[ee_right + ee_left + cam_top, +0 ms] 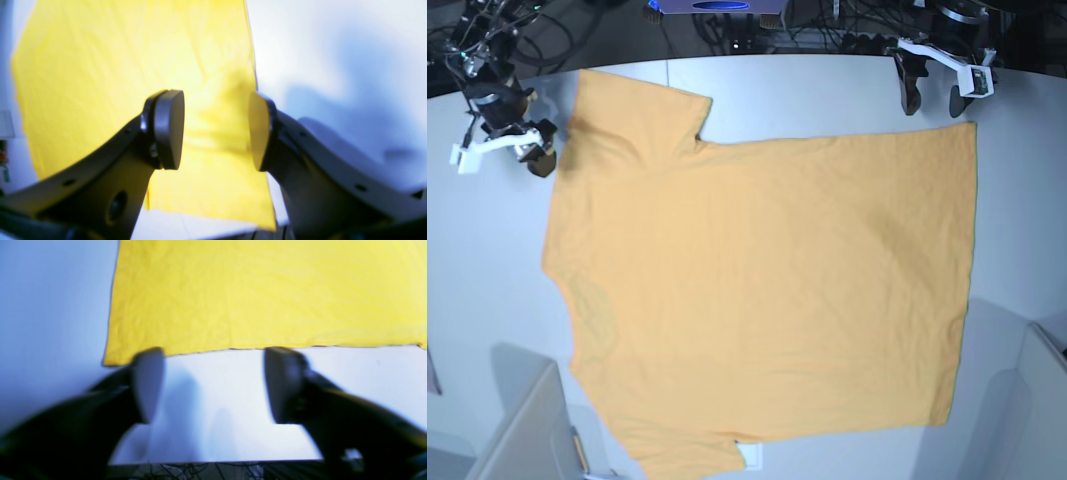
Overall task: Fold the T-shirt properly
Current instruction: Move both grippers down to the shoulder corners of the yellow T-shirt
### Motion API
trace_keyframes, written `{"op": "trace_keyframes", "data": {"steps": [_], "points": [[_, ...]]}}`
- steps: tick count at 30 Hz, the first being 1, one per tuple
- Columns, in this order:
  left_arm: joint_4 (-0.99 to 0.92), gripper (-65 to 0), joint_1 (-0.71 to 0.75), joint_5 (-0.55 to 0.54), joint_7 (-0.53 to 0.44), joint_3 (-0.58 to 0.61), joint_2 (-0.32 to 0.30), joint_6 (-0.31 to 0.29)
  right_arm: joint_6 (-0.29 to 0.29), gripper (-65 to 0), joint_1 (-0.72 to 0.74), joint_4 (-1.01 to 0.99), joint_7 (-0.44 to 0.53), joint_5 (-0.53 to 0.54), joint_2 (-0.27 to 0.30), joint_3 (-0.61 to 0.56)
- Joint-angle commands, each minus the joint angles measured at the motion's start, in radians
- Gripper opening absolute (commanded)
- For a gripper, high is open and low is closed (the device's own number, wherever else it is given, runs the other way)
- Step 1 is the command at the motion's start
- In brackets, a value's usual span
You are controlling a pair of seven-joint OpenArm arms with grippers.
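The yellow-orange T-shirt [767,290] lies spread flat on the white table [807,95], plain side up, with its sleeves toward the left of the base view and its hem toward the right. My left gripper [933,100] hovers open just off the hem's far corner. In the left wrist view, the left gripper [217,383] has bare table between its fingers, and the T-shirt's [267,293] far side edge runs just past the fingertips. My right gripper [527,152] is open at the far sleeve. In the right wrist view, the right gripper [215,130] straddles the T-shirt's [100,73] cloth without pinching it.
Cables and equipment [727,20] crowd the table's far edge. Grey box-like shapes stand at the near left [527,430] and near right [1032,400]. A small white tag [752,456] peeks out by the near sleeve. The table's edge [213,461] is close behind the left gripper.
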Motion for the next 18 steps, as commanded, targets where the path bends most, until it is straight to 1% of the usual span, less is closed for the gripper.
{"op": "trace_keyframes", "data": {"steps": [1, 3, 5, 6, 8, 9, 10, 13, 15, 18], "points": [[0.018, -13.2, 0.017, -0.006, -0.031, -0.005, -0.007, -0.002, 0.007, -35.7, 0.015, 0.012, -0.014, 0.02, 0.011, 0.033], [0.018, -13.3, 0.019, -0.061, -0.031, -0.009, -0.007, -0.002, 0.009, -35.7, 0.037, -0.005, -0.086, 0.015, 0.011, 0.073], [0.017, -13.2, 0.021, -0.176, -0.023, -0.06, -0.009, -0.002, 0.01, -35.7, 0.043, -0.049, -0.129, 0.017, 0.011, 0.082], [0.014, -13.2, 0.022, -0.241, -0.023, -0.091, -0.009, -0.004, 0.01, -35.7, 0.042, -0.072, -0.132, 0.017, 0.011, 0.084], [0.012, -13.2, 0.036, -0.336, -0.022, -0.143, -0.013, -0.006, 0.01, -35.7, 0.035, -0.107, -0.133, 0.017, 0.014, 0.076], [0.014, -13.2, 0.047, -0.365, -0.022, -0.164, -0.015, -0.013, 0.01, -35.7, 0.032, -0.126, -0.135, 0.02, 0.02, 0.074], [0.014, -13.2, 0.05, -0.393, -0.022, -0.183, -0.015, -0.033, 0.01, -35.7, 0.028, -0.14, -0.136, 0.023, 0.023, 0.074], [0.011, -13.2, 0.053, -0.419, -0.022, -0.21, -0.015, -0.098, 0.012, -35.4, 0.023, -0.152, -0.136, 0.018, 0.025, 0.073], [0.006, -13.2, 0.054, -0.408, -0.022, -0.213, -0.015, -0.104, 0.032, -33.6, 0.022, -0.164, -0.136, 0.018, 0.025, 0.071], [0.006, -13.2, 0.054, -0.413, -0.022, -0.223, -0.009, -0.105, 0.069, -33.5, 0.026, -0.229, -0.147, 0.017, 0.032, 0.071]]}}
